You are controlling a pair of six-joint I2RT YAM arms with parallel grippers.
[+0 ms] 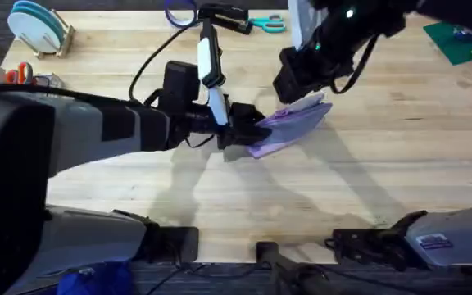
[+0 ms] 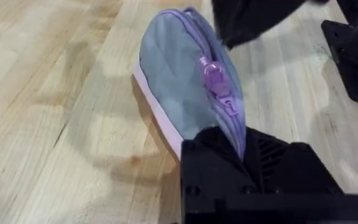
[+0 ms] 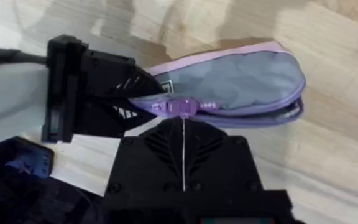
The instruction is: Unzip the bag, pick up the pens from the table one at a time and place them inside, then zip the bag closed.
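The lavender bag [image 1: 293,123] lies on the table [image 1: 367,172] near the middle, zipper side up. My left gripper [image 1: 248,129] is shut on the bag's near-left end, and the left wrist view shows its fingers [image 2: 272,155] pinching the fabric beside the zipper. A translucent purple zipper pull [image 2: 213,74] lies free on top of the bag [image 2: 179,68]. My right gripper [image 1: 289,88] hovers shut just over the bag [image 3: 247,78], its tips [image 3: 183,124] close to the pull [image 3: 176,107] without holding it. The pens are out of view.
Teal scissors [image 1: 269,23] lie at the table's far edge. A plate rack [image 1: 39,29] stands far left, with orange-handled scissors [image 1: 19,74] below it. A green mat [image 1: 461,41] lies at the far right. Bare wood lies in front of the bag.
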